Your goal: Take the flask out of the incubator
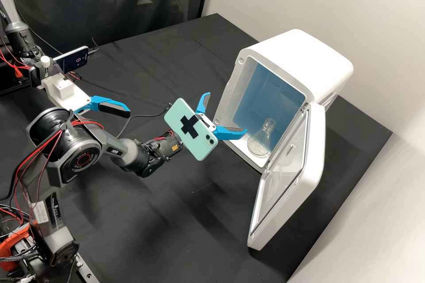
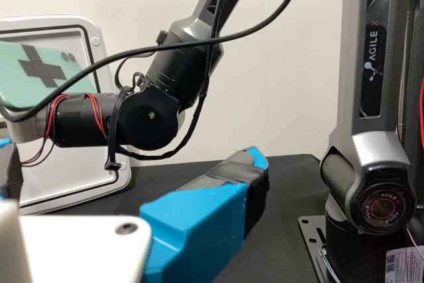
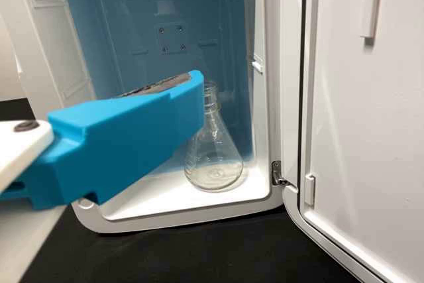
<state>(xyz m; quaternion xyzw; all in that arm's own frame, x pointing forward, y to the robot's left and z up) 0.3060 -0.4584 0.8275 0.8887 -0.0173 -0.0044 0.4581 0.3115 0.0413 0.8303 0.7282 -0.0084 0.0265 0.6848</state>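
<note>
Flask (image 1: 264, 137): stood upright on the incubator's floor, at the front corner beside the door hinge; it is touched by nothing.
Incubator (image 1: 301, 57): set on the bench (image 1: 177, 212), its door (image 1: 305, 159) swung wide open.
Right gripper (image 1: 226, 112): held just before the incubator's opening, jaws spread, nothing gripped.
Left gripper (image 1: 106, 106): kept well apart from the incubator, jaws spread and empty.
Phone (image 1: 190, 129): fixed behind the right gripper, on the side away from the incubator.

Right arm (image 1: 133, 154) stretched forward and level, jaws wide apart, left arm (image 1: 57, 89) set farther back, jaws apart
</note>
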